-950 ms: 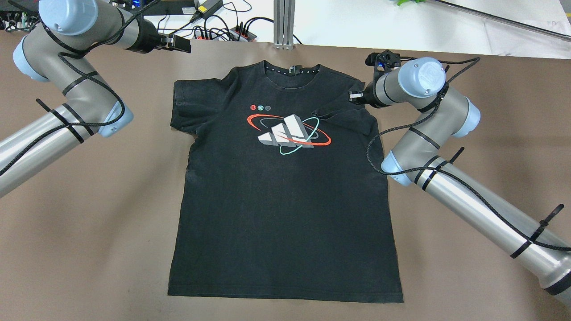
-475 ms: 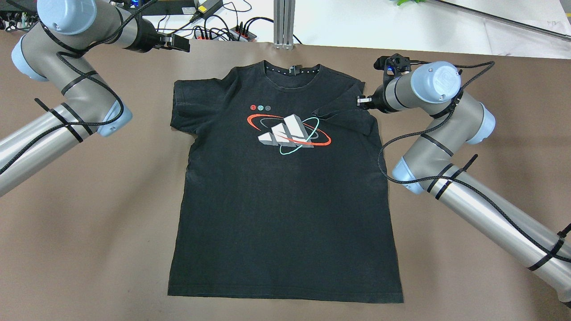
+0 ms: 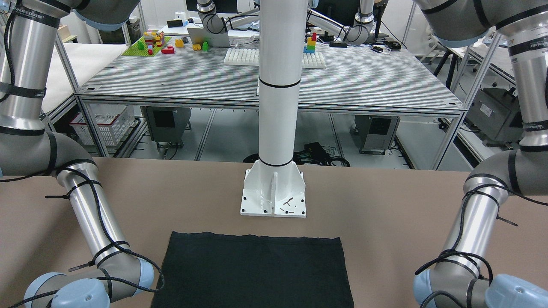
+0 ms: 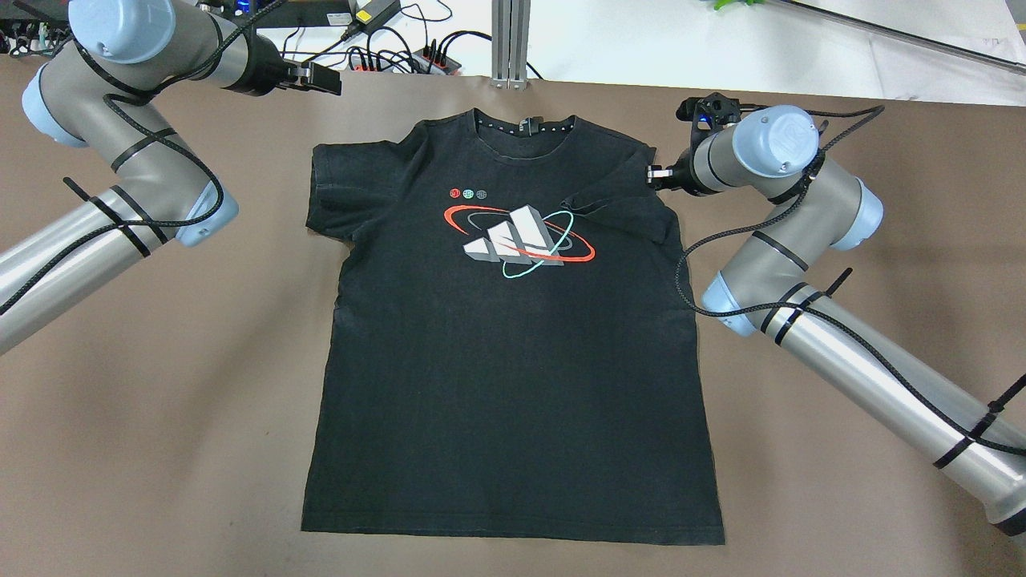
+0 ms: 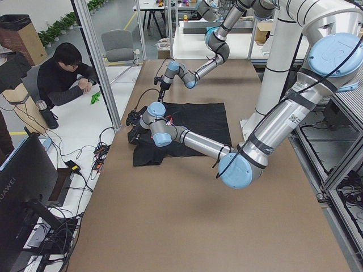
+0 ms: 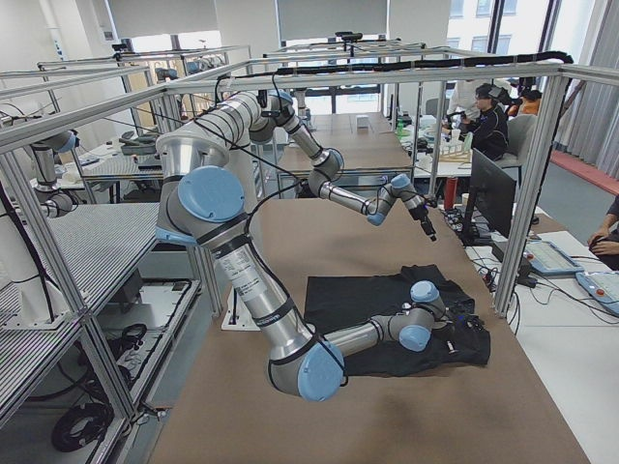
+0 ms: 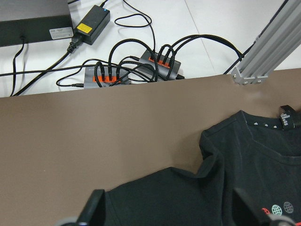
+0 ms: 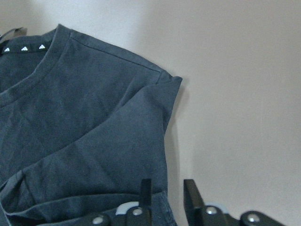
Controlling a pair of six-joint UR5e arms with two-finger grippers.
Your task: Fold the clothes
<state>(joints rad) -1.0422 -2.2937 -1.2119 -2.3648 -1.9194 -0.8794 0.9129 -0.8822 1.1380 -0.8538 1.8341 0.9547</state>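
Observation:
The clothes are one black T-shirt [image 4: 513, 361] lying flat, print [image 4: 517, 238] up, on the brown table. Its sleeve on the view's right [image 4: 625, 212] is folded inward over the chest; the other sleeve [image 4: 337, 192] lies spread out. My right gripper [image 4: 651, 173] hovers just off that folded shoulder. In the right wrist view the gripper [image 8: 167, 188] has a narrow gap between its fingers, nothing in it, and the shirt's shoulder [image 8: 84, 117] lies beneath. My left gripper [image 4: 325, 80] hangs near the table's far edge, beyond the spread sleeve, and its fingers [image 7: 96, 207] stand wide apart.
Power strips with cables [image 7: 131, 73] lie past the table's far edge, beside an aluminium post [image 4: 510, 40]. The white robot pedestal [image 3: 274, 192] stands behind the shirt's hem [image 3: 252, 239]. A person [image 5: 65, 73] sits at a desk off the far end.
My right gripper has drawn back to the right, off the folded sleeve to the shoulder's outer edge. The shirt and the left arm have stayed put.

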